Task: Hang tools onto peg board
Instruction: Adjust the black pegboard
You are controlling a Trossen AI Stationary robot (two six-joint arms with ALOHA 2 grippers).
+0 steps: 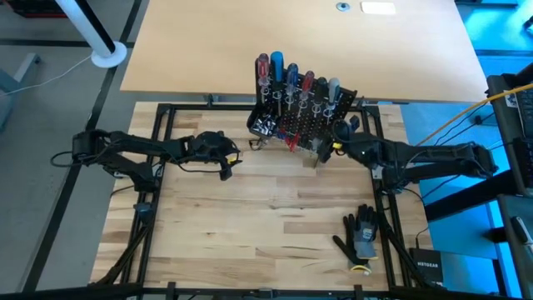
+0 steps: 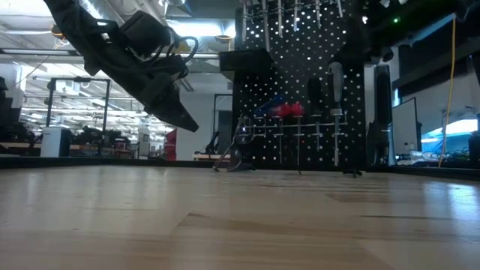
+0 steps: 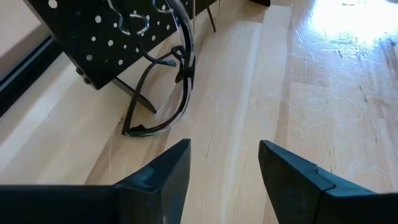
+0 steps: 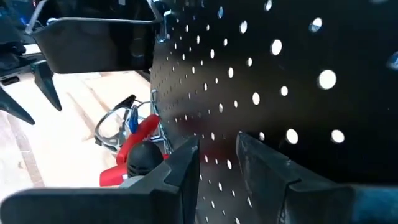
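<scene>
The peg board (image 1: 304, 117) stands at the far edge of the tabletop (image 1: 266, 225), near the middle, its ring holders already filled with the tools (image 1: 291, 79): red, blue and grey handles poke up along its top. No loose tool shows on the open tabletop; only a work glove (image 1: 360, 237) lies near the right edge.

The left tool (image 1: 225, 158) hovers above the wood beside the board's left end, its fingers apart and empty. In its wrist view, safety glasses (image 3: 163, 93) hang off the board's lower corner.

The right tool (image 1: 341, 132) sits close against the board's right end, fingers a little apart with nothing between them.

The hanging looks close to done. A good next move is probably to draw both arms back slowly and level, keeping the left fingers clear of the glasses and the right ones off the panel, so the thin-legged board isn't nudged or tipped.
</scene>
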